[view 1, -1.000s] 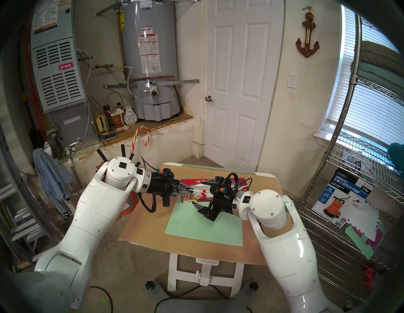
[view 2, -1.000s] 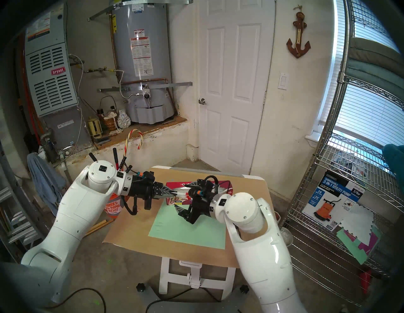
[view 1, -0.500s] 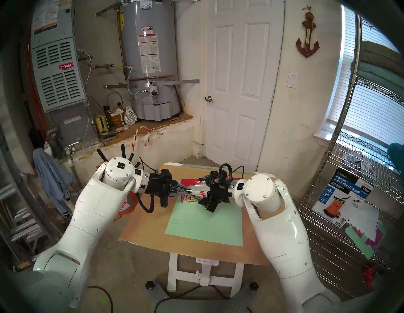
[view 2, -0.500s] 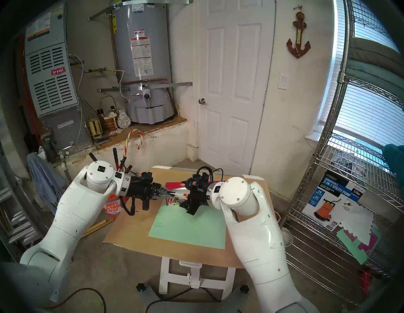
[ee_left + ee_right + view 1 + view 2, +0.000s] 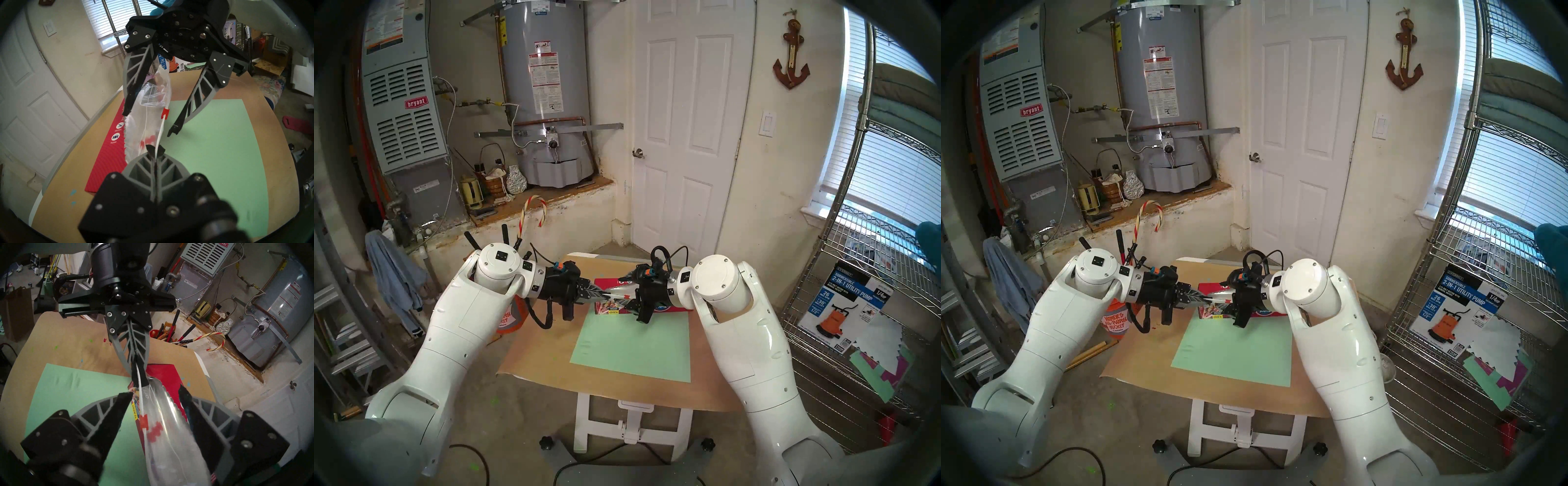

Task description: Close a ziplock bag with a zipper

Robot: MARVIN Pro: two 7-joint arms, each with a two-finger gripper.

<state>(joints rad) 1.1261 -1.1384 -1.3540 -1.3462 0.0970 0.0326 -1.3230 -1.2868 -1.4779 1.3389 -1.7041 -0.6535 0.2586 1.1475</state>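
Observation:
The clear ziplock bag point(image 5: 617, 295) hangs stretched above the red box point(image 5: 673, 307) between my two grippers. My left gripper point(image 5: 156, 151) is shut on the end of the white zipper point(image 5: 160, 134). A small red slider point(image 5: 165, 113) sits on that track a short way along. My right gripper point(image 5: 153, 394) is open and straddles the bag point(image 5: 169, 438). One fingertip is on the zipper side by the slider point(image 5: 144, 421), the other on the bag's serrated edge. Neither pad presses the slider. The head views show both grippers point(image 5: 604, 294) point(image 5: 626, 293) nearly tip to tip.
The red box point(image 5: 108, 152) lies at the far edge of the brown table point(image 5: 544, 353), beside a green sheet point(image 5: 633, 342). A bucket of tools point(image 5: 1115, 322) stands left of the table. A wire shelf point(image 5: 857, 305) is on the right.
My right arm has moved a little to the left along the bag, towards the left gripper. Its jaws have narrowed around the bag. The left gripper has stayed shut on the zipper end.

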